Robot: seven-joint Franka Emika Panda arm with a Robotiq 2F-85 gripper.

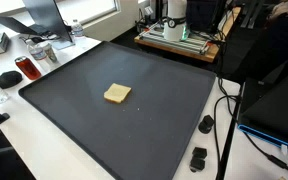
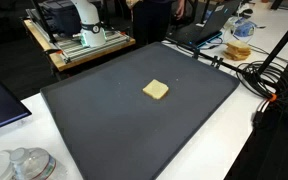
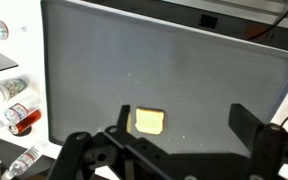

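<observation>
Dark grey mat (image 1: 154, 125) covers most of the white counter (image 1: 44, 145), which sits in a cluttered lab room. The robot's white base (image 2: 84, 18) stands beyond the mat's far edge. An open laptop (image 2: 199, 30) and tangled cables (image 2: 264, 70) crowd one corner, and small bottles (image 3: 16, 112) lie off the mat's side edge. Nothing blocks the tan slice of bread (image 3: 148, 121), which lies flat near the mat's middle. It is nearly square, so no long axis shows. The fingers (image 3: 246, 122) hang spread wide above it, holding nothing.
</observation>
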